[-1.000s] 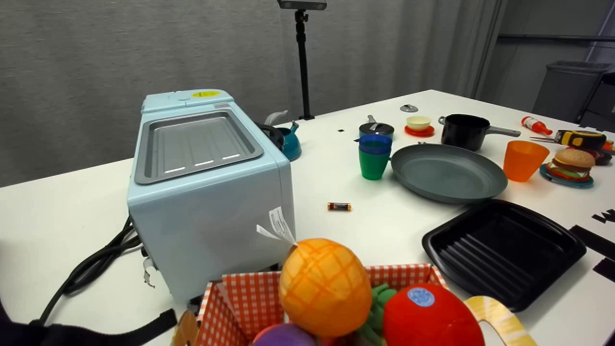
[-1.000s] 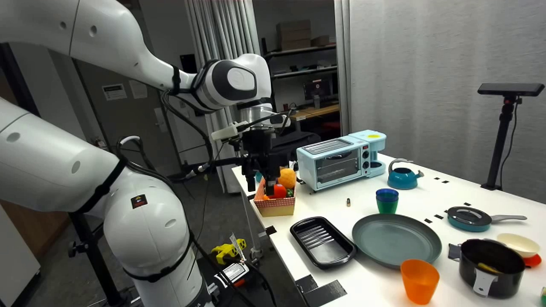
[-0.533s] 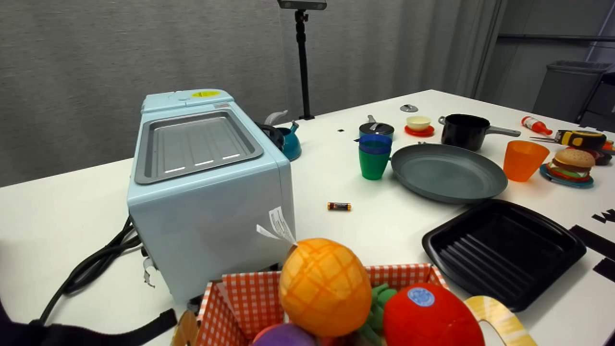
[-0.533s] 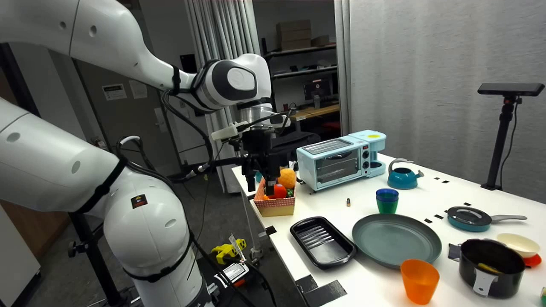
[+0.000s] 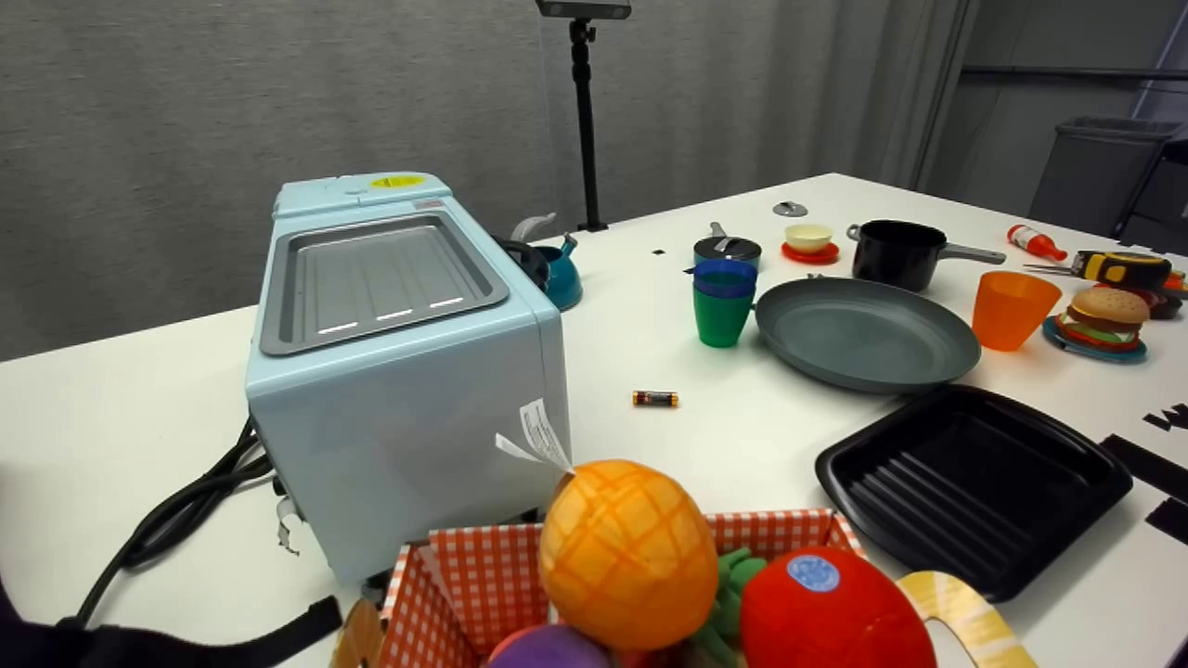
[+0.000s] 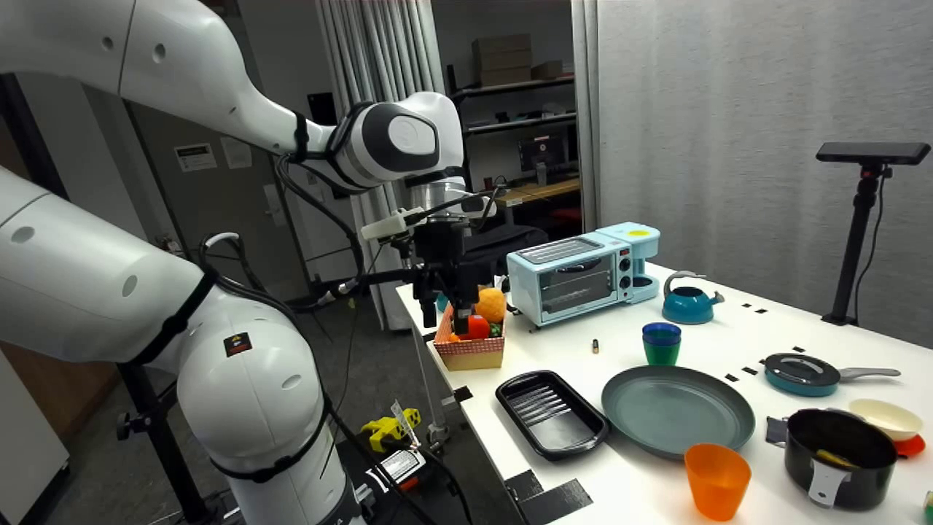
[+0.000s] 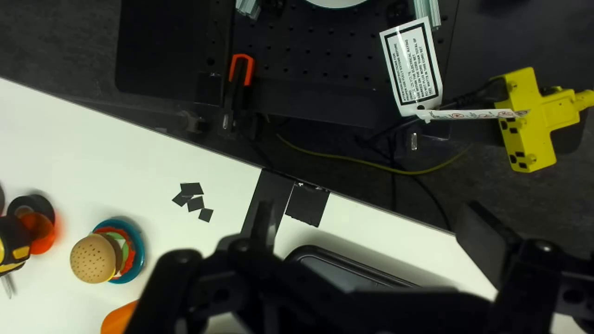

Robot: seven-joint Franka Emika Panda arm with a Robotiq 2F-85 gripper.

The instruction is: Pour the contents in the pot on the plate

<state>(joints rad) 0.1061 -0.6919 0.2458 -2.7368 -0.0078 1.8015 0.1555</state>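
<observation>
The black pot [image 6: 867,477] rests upright on the table, its grey handle [image 5: 973,253] sticking out to one side. Yellow contents [image 6: 834,459] show partly inside it; the pot's depth hides the remainder. Close beside the pot lies the large dark grey plate [image 6: 678,408], bare, also visible in an exterior view [image 5: 863,334]. My gripper [image 6: 444,319] hangs pointing down near the table's edge, well away from pot and plate. In the wrist view the gripper [image 7: 371,211] is open, fingers wide apart with nothing between them. Pot and plate are outside the wrist view.
An orange cup [image 6: 718,481] stands between plate and pot on the near side. A black grill pan [image 6: 552,430] sits beside the plate, with stacked cups [image 6: 662,344] behind it. A basket [image 6: 470,357] of toy produce and a blue toaster oven [image 6: 583,273] stand farther off.
</observation>
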